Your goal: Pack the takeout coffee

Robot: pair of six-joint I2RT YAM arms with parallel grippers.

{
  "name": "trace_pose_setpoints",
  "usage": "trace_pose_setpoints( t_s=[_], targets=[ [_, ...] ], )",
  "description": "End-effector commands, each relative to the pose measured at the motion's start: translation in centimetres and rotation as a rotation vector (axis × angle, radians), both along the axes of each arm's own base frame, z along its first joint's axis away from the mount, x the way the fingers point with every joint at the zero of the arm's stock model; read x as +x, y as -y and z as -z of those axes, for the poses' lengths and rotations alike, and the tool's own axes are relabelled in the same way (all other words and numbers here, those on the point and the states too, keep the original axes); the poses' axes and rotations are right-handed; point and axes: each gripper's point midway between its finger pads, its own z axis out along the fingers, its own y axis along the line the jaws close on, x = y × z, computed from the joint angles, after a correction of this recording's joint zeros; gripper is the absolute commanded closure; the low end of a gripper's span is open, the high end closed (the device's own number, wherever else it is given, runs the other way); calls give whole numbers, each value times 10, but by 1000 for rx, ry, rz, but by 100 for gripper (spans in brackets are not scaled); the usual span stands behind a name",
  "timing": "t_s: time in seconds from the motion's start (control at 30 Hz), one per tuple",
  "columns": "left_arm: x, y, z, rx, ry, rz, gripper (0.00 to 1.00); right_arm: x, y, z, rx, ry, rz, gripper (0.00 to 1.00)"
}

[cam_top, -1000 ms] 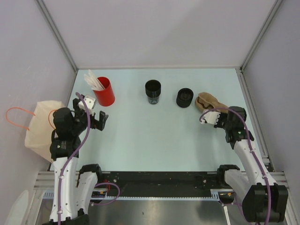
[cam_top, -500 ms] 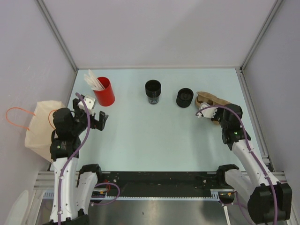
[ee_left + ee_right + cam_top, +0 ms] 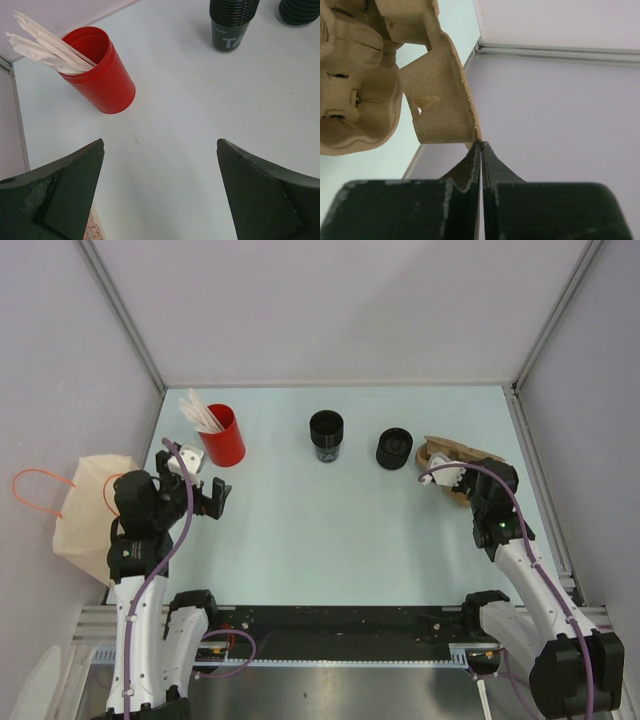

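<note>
Right gripper point(image 3: 481, 146): clamped on the thin rim of the carrier point(image 3: 437, 95), by the worktop's point(image 3: 330, 530) right edge.
Left gripper point(image 3: 160, 144): fingers wide apart, empty, hovering near the red cup point(image 3: 100, 75).
Coffee point(image 3: 326, 434): upright at the far middle, well apart from both arms.
Technique: probably set the carrier flat beside the coffee; move slowly, since the thin rim may tear.
</note>
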Motion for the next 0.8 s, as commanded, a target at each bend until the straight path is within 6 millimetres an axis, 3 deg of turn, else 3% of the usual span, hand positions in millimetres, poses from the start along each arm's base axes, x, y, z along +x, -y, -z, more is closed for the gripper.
trace_pose_setpoints(
  t_s=[0.0, 0.13, 0.77],
  targets=[
    [1, 1, -9, -15, 36, 3, 1, 0, 3, -38, 24, 102, 32, 100],
    [1, 1, -8, -15, 34, 3, 1, -1, 5, -48, 27, 125, 43, 100],
    [2, 2, -7, -15, 32, 7, 1, -30, 6, -15, 47, -51, 28, 100]
  ],
)
